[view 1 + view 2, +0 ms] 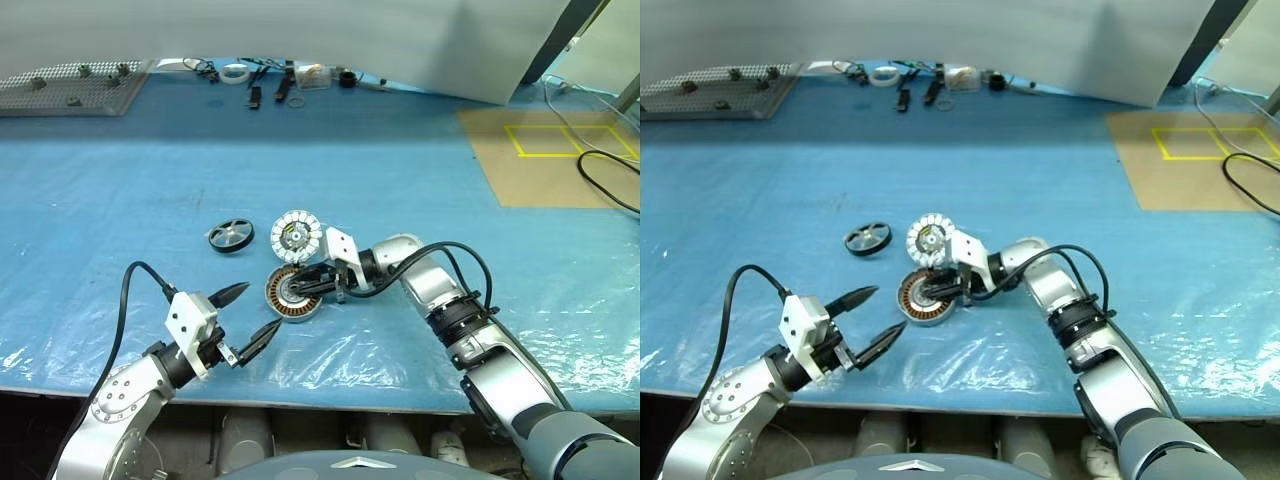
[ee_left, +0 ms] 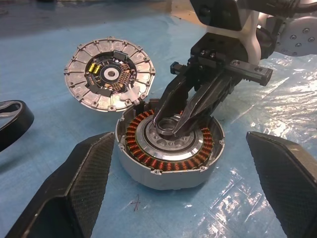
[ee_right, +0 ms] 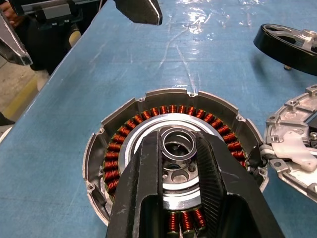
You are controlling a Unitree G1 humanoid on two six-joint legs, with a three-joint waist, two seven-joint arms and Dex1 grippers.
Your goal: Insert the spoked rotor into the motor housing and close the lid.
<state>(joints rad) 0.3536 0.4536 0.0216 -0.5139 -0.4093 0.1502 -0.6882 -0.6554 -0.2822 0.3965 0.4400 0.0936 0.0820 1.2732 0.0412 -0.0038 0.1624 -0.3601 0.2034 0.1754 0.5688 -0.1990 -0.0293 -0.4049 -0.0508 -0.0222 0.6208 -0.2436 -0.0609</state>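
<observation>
Near the table's front edge, right hand [image 1: 318, 282] clamped on motor housing [image 1: 292, 293] hub, left hand [image 1: 254, 316] spread wide beside it.

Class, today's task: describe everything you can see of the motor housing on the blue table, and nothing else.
The motor housing is a round, silver, metal-looking ring lying flat and open on the blue table. Copper-brown windings line its inside around a pale plate with a raised central hub. The right gripper reaches into it, its black fingers closed around that hub. The lid lies beside it, meeting its rim at a notch.
</observation>
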